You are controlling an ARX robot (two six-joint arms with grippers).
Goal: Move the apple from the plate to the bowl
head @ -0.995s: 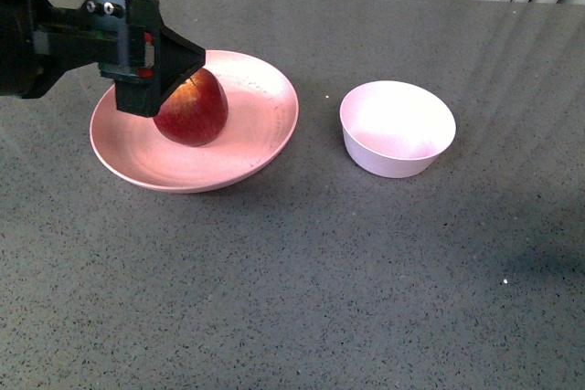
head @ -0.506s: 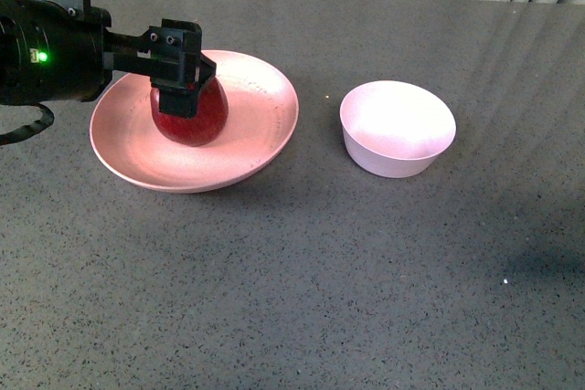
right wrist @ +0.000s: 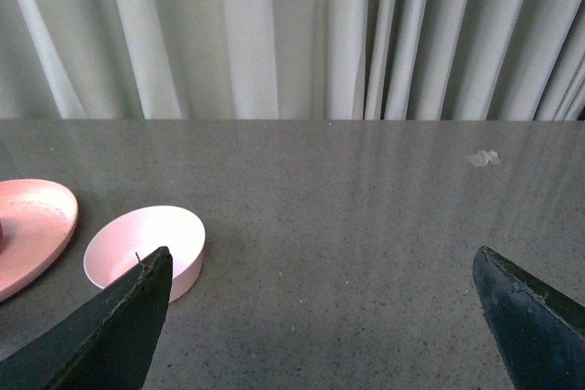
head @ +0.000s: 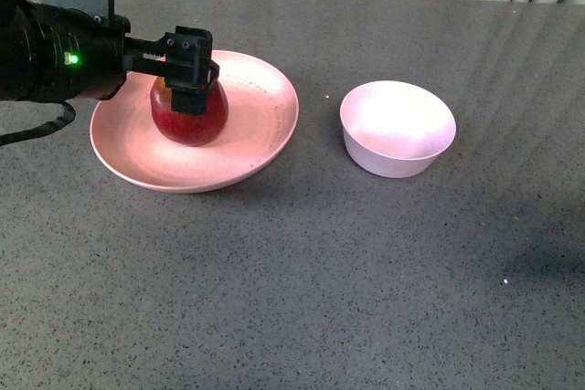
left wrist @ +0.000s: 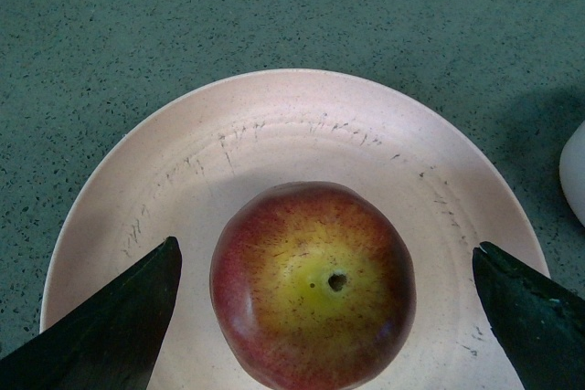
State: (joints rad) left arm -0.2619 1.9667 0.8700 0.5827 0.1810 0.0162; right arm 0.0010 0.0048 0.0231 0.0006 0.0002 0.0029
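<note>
Left wrist view: glossy round apple (left wrist: 313, 285) (yellow-topped) on matte, scuffed plate (left wrist: 274, 134), left jaws apart astride it.

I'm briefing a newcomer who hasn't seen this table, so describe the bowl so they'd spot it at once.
On the dark grey speckled table, look right of the wide pink plate holding the apple. The bowl stands there alone, apart from the plate: smaller, deeper, paler and empty.
</note>
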